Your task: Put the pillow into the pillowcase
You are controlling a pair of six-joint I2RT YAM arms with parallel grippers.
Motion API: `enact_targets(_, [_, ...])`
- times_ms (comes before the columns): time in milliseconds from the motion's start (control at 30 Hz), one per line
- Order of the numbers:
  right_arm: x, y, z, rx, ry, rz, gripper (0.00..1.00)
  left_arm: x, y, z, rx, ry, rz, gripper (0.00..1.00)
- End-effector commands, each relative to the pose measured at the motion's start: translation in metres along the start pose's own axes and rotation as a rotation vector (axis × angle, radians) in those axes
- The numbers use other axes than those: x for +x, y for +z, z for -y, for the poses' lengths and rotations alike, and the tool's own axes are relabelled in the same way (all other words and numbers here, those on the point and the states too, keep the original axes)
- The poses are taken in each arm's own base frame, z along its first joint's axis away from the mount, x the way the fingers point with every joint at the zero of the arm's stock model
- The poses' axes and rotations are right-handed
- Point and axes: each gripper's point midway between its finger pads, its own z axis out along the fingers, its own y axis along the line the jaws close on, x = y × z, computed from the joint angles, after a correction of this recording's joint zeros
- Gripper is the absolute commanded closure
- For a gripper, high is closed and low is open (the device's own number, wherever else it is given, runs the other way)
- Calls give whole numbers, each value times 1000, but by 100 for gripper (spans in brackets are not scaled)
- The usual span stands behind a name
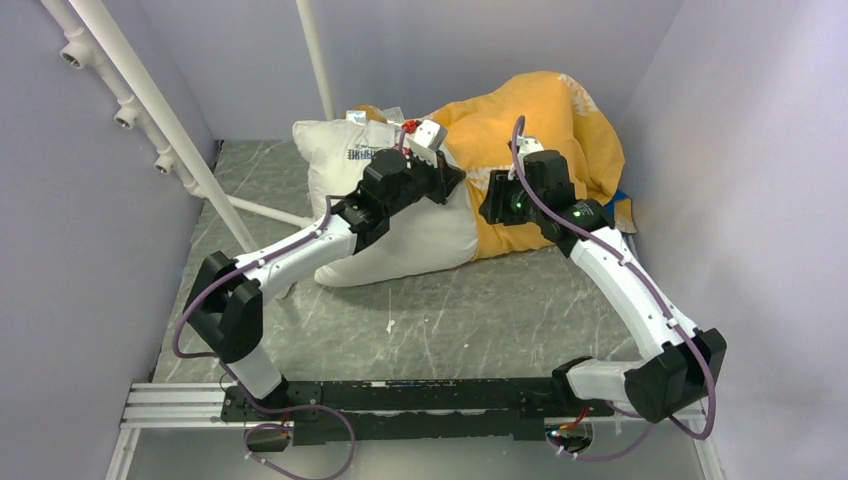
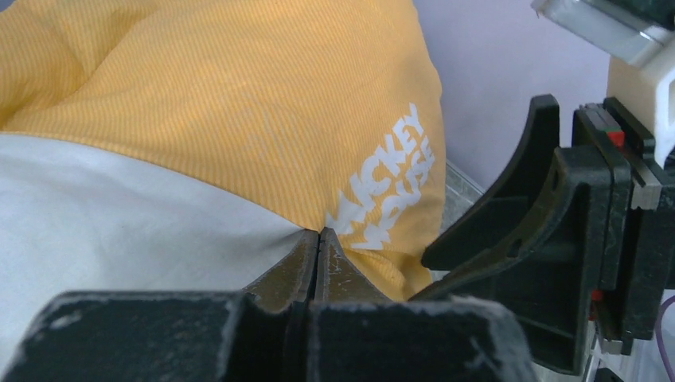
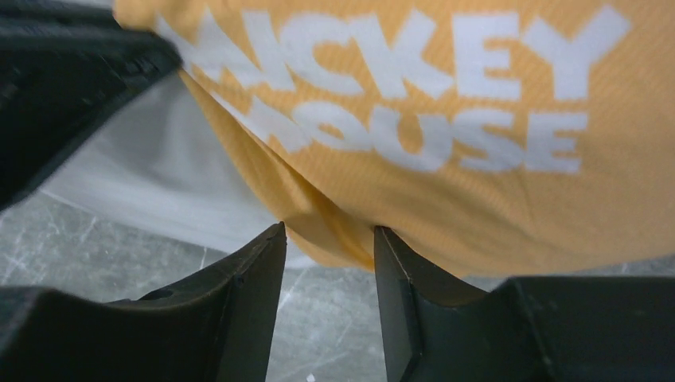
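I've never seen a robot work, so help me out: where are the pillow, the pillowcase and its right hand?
pillow (image 1: 420,238): overhead view, bare white part outside the case.
pillowcase (image 1: 560,130): overhead view, yellow-orange bulge at the back.
right hand (image 3: 328,232): right wrist view, midway between its fingertips.

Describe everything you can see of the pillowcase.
The pillowcase is thin, finely striped yellow-orange fabric with white MICKEY MOUSE lettering near its open hem; a sliver of blue shows at one edge. It lies crumpled and bulging at the back of the table, pulled over part of the white pillow. The left gripper is shut at the hem, apparently pinching it; a hem fold hangs between the parted fingers of the right gripper.
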Motion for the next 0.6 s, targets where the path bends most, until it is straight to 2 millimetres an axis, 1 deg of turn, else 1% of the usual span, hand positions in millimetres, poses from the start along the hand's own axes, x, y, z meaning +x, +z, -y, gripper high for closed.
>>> enact_targets(0, [-38,14,-16,-51,-5,133,51,-40,-2,20,66,11,87,100])
enact_targets(100, [-42,19,-26,-75,-22,129,46,-40,-1,19,61,12,80,100])
enact_targets(200, [-39,21,-33,-71,-43,130,37,-41,-1,20,63,15,83,100])
enact_targets(233, [-37,24,-32,-58,-46,128,38,-41,-2,20,65,13,85,100])
enact_targets(267, [-34,26,-32,-47,-46,122,47,-42,-2,21,65,13,88,100])
enact_targets(300, [-33,28,-26,-12,-41,120,64,-42,-3,20,65,13,90,100])
enact_targets(333, [-32,28,-21,24,-31,123,87,-42,-3,20,63,14,89,100])
enact_targets(367, [-34,26,-16,53,-21,134,99,-42,-4,19,57,16,86,100])
enact_targets(433, [-39,17,-14,62,-13,164,100,-41,-5,17,48,28,77,100])
enact_targets(500, [-44,5,-18,43,-16,187,100,-39,-8,13,24,43,68,100])
enact_targets(533, [-46,0,-20,33,-18,192,100,-37,-10,9,4,54,61,95])
enact_targets(567, [-48,-5,-23,18,-19,197,100,-36,-12,6,-9,63,51,79])
